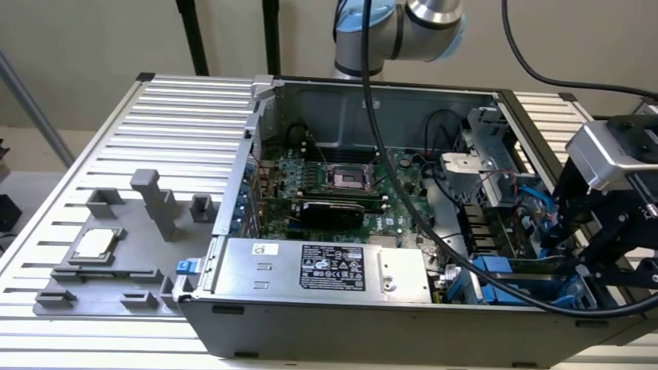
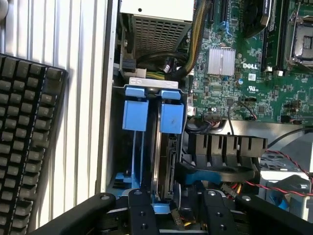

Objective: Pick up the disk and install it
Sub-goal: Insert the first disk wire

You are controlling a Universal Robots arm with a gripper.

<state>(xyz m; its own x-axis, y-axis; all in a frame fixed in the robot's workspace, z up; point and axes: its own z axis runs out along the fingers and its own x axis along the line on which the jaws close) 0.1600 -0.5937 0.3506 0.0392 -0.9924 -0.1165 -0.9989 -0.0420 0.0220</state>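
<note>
Ribbed metal table (image 1: 185,100), grey fixture (image 1: 113,270) at the exterior view's left, open computer case (image 1: 391,327) mid-table, disk (image 2: 165,161) on edge in the drive bay (image 2: 111,137) toward the exterior view's right, gripper (image 2: 176,198) at its right end, gripping or loose impossible to tell.

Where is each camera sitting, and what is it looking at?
Exterior view: up above the table, looking down into the open computer case; the arm and gripper show.
Wrist view: on the wrist, looking past the gripper at the disk in its blue rails.
Shared: the green motherboard, the blue rails.
</note>
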